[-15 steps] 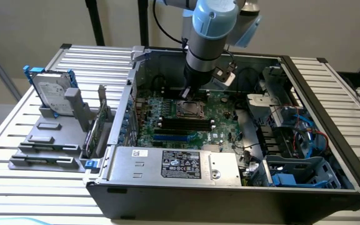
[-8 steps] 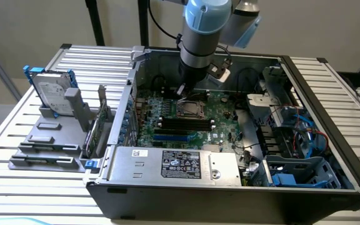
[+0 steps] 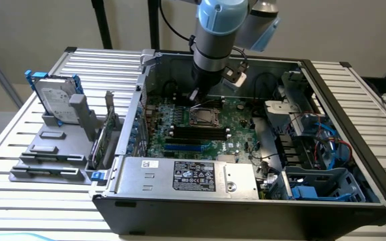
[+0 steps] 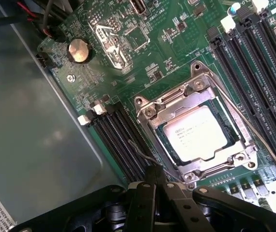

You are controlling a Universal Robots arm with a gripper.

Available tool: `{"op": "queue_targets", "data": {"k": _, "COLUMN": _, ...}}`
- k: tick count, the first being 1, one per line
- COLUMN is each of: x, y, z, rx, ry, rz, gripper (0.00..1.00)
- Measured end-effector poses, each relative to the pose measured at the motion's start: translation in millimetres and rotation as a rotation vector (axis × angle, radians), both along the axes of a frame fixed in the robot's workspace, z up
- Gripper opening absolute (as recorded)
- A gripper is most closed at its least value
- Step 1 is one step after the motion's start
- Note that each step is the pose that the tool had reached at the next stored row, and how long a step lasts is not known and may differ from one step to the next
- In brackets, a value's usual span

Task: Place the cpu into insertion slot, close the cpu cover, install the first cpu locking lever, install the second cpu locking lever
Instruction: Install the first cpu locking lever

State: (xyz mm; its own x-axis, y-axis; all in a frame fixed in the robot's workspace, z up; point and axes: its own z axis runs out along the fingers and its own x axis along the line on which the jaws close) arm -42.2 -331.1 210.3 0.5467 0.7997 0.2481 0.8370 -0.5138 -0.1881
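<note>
Nearest you, the slatted metal table [image 3: 38,201] carries the open computer case [image 3: 247,211]. Its power supply label [image 3: 194,175] is too small to read. Farther in, the cpu [image 4: 196,133] sits in the insertion slot [image 4: 161,137] under the lowered cpu cover [image 4: 152,113]. The gripper [image 4: 155,169] hangs just beside it, shut and holding nothing. Behind stands a beige wall [image 3: 32,25].

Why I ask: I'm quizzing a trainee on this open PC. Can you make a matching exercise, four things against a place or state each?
Things:
1. chip
2. metal cover
3. coin battery
4. hard drive

Places or states:
A. standing in a gray rack outside the case
B. lying flat, framing the chip
C. round and gold-coloured, on the green board
D. pale square showing through a window

Pairs: 1-D, 2-B, 3-C, 4-A
</note>
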Motion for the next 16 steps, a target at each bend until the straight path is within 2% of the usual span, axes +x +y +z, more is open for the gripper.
{"op": "queue_targets", "data": {"k": 16, "x": 18.3, "y": 0.2, "z": -3.2, "rx": 0.0001, "ry": -0.0010, "rz": 0.014, "gripper": 0.11}}
